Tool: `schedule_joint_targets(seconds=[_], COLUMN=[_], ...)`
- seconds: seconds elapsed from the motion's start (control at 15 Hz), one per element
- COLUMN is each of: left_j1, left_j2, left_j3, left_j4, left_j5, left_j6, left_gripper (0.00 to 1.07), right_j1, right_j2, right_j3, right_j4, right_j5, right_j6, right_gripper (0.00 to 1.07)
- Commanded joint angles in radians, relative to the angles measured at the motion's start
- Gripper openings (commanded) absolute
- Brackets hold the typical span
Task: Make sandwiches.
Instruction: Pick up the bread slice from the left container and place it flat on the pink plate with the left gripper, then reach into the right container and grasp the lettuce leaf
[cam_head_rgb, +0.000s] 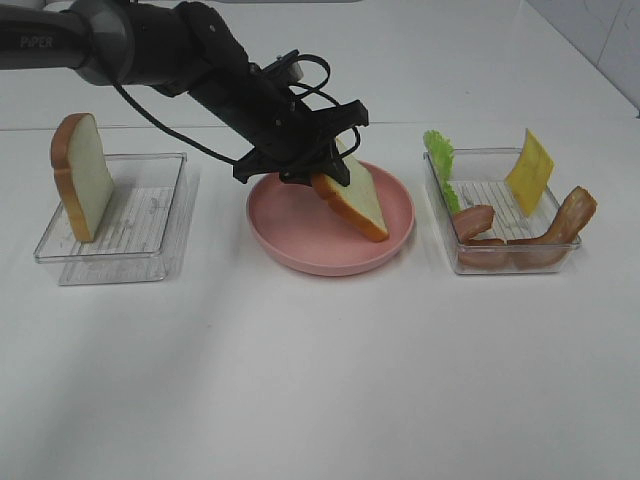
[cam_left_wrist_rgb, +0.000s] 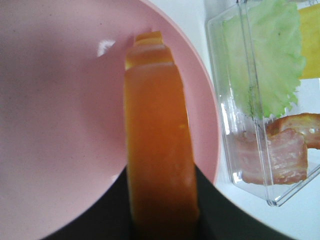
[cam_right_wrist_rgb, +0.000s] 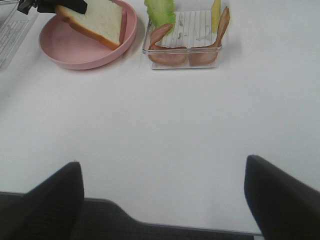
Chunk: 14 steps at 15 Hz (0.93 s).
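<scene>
My left gripper (cam_head_rgb: 325, 175) is shut on the crust of a white bread slice (cam_head_rgb: 355, 200), holding it tilted with its low corner at or just above the pink plate (cam_head_rgb: 290, 225). The left wrist view looks along the brown crust (cam_left_wrist_rgb: 157, 150) down to the plate (cam_left_wrist_rgb: 60, 125). A second bread slice (cam_head_rgb: 82, 175) stands upright in the clear tray (cam_head_rgb: 150, 215) at the left. Green lettuce (cam_head_rgb: 440, 160), a yellow cheese square (cam_head_rgb: 530, 170) and bacon strips (cam_head_rgb: 565, 225) sit in the right tray (cam_head_rgb: 495, 195). My right gripper (cam_right_wrist_rgb: 162, 200) is open and holds nothing, well back from the plate (cam_right_wrist_rgb: 75, 50).
White tabletop all around. The left arm stretches from the upper left across to the plate in the middle. The right tray (cam_right_wrist_rgb: 190, 30) stands close beside the plate's right rim. Bare table lies between the right gripper and both.
</scene>
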Motion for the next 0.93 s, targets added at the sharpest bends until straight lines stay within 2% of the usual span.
schedule_joint_targets(seconds=[0.07, 0.13, 0.2, 0.27, 0.33, 0.4, 0.47, 0.53, 0.67, 0.73, 0.87, 0.93], left_j1=[-0.005, -0.005, -0.005, -0.005, -0.005, -0.001, -0.001, -0.001, -0.001, -0.001, -0.001, 0.000], left_j2=[0.039, 0.044, 0.044, 0.043, 0.043, 0.043, 0.043, 0.043, 0.043, 0.043, 0.031, 0.003], left_j3=[-0.035, -0.059, -0.066, -0.100, -0.147, -0.216, -0.266, -0.288, -0.390, -0.436, -0.470, -0.470], left_j4=[-0.004, 0.018, 0.033, 0.077, 0.145, 0.279, 0.373, 0.406, 0.535, 0.567, 0.600, 0.609], left_j5=[0.056, 0.079, 0.080, 0.109, 0.172, 0.285, 0.364, 0.391, 0.551, 0.609, 0.639, 0.639], left_j6=[-0.007, -0.026, -0.030, -0.047, -0.088, -0.169, -0.213, -0.227, -0.242, -0.241, -0.240, -0.217], left_gripper=[0.34, 0.53, 0.60, 0.72, 0.74, 0.74, 0.76, 0.79, 0.93, 0.95, 0.97, 0.97], right_j1=[-0.002, -0.002, -0.002, -0.002, -0.002, -0.002, -0.002, -0.002, -0.002, -0.002, -0.002, -0.002], right_j2=[-0.028, -0.028, -0.028, -0.028, -0.028, -0.028, -0.028, -0.028, -0.028, -0.028, -0.028, -0.028], right_j3=[0.002, 0.002, 0.002, 0.002, 0.002, 0.002, 0.002, 0.002, 0.002, 0.002, 0.002, 0.002], right_j4=[0.006, 0.006, 0.006, 0.006, 0.006, 0.006, 0.006, 0.006, 0.006, 0.006, 0.006, 0.006], right_j5=[-0.011, -0.011, -0.011, -0.011, -0.011, -0.011, -0.011, -0.011, -0.011, -0.011, -0.011, -0.011], right_j6=[-0.002, -0.002, -0.002, -0.002, -0.002, -0.002, -0.002, -0.002, -0.002, -0.002, -0.002, -0.002], right_gripper=[0.85, 0.85, 0.85, 0.85, 0.85, 0.85, 0.85, 0.85, 0.85, 0.85, 0.85, 0.85])
